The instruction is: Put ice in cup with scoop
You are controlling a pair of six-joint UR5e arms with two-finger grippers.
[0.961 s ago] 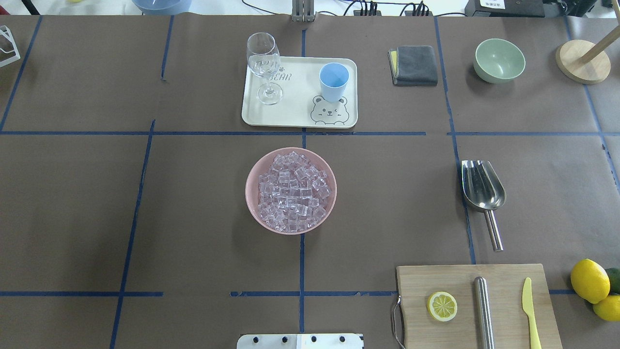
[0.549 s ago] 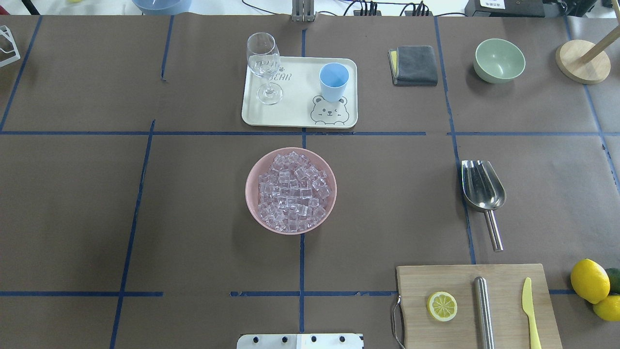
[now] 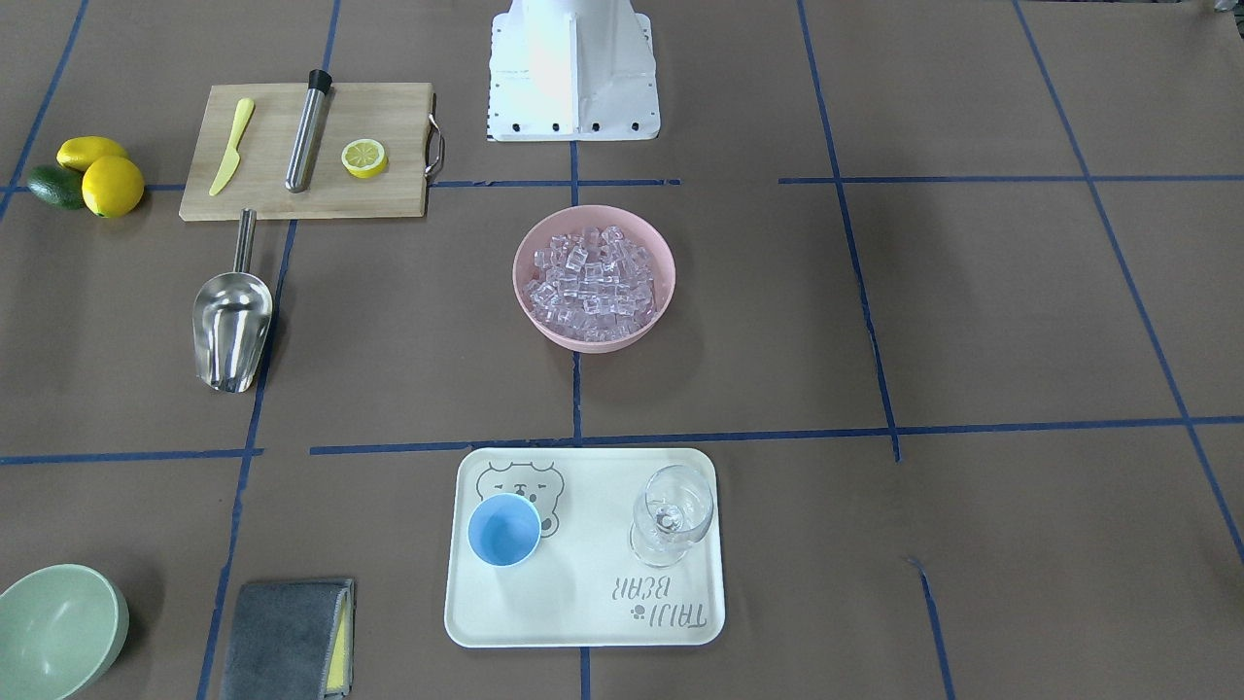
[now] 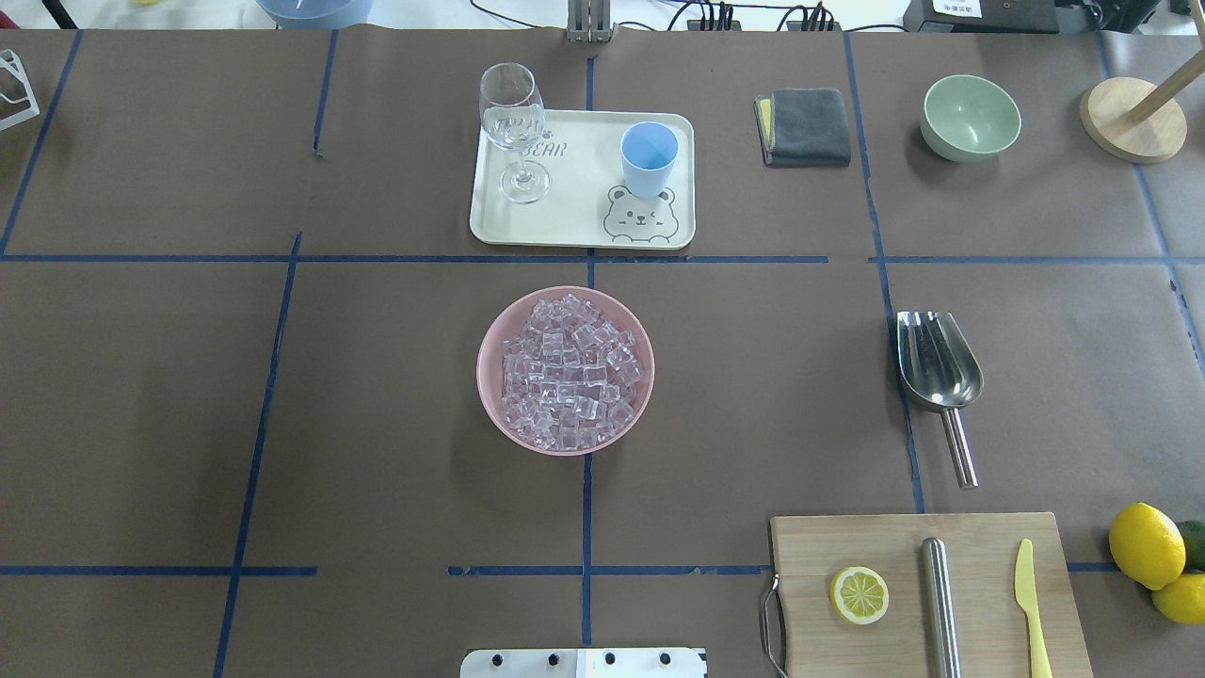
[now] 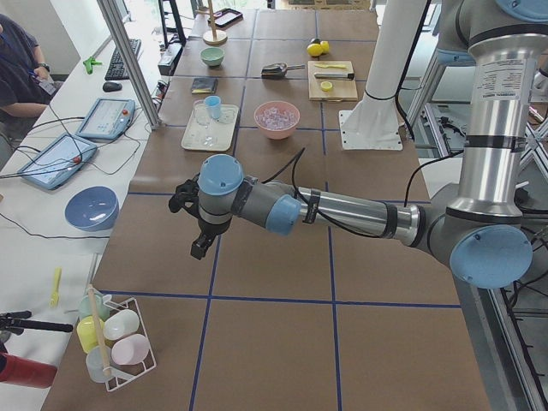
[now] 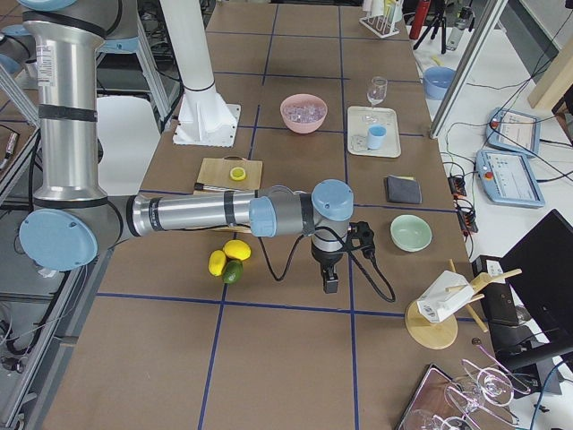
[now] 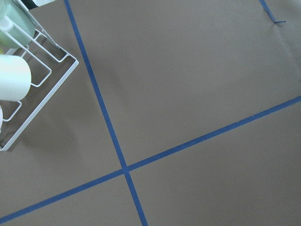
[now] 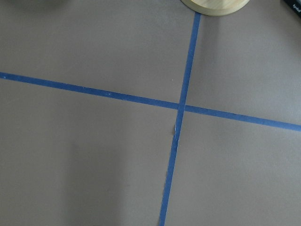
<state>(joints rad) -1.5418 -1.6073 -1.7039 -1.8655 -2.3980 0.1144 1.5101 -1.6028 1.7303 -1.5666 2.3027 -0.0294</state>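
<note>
The ice [image 4: 565,372] is a heap of clear cubes in a pink bowl [image 4: 490,339] at the table's middle; it also shows in the front view [image 3: 589,272]. The light-blue cup [image 4: 649,155] stands upright on a cream tray [image 4: 574,221] behind the bowl. The steel scoop [image 4: 937,363] lies flat to the right, handle toward the robot. My left gripper [image 5: 199,248] hangs over bare table far to the left. My right gripper [image 6: 329,285] hangs far to the right, past the lemons. I cannot tell whether either is open or shut. Both wrist views show brown table and blue tape, with the wire rack in the left one and the edge of the wooden stand in the right.
A wine glass [image 4: 513,127] stands on the tray. A cutting board [image 4: 927,593] holds a lemon slice, a steel cylinder and a yellow knife. Lemons [image 4: 1146,546], a green bowl [image 4: 971,116], a grey cloth [image 4: 805,125], a wooden stand [image 4: 1132,118] and a wire rack [image 7: 28,94] stand around.
</note>
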